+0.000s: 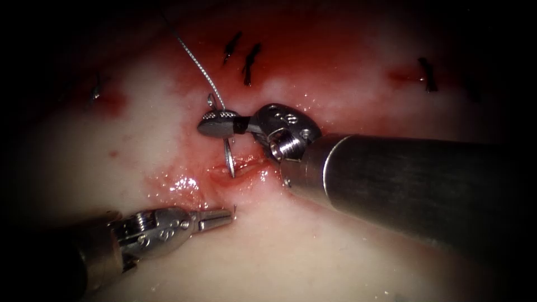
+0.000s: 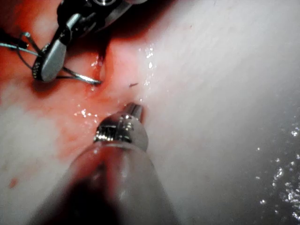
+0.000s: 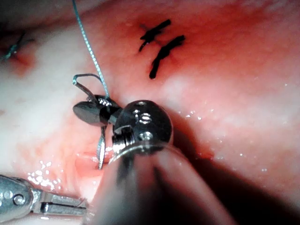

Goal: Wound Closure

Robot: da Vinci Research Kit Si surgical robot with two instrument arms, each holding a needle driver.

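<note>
The right tool point(image 1: 215, 124) grips the needle point(image 1: 229, 156) mid-curve, driven into the tissue at the cut point(image 1: 238, 170), its point just emerging on the near side. The left tool point(image 1: 215, 219), nearer below, is closed on nothing.

Dark surround, one bright pool of light — glossy wet glints

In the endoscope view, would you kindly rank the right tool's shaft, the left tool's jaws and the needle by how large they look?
1. Right tool's shaft, largest, though nearest the camera.
2. Left tool's jaws, shut and empty.
3. Needle, held mid-curve by the right tool, tip just out of the skin on the near side of the cut.
</note>
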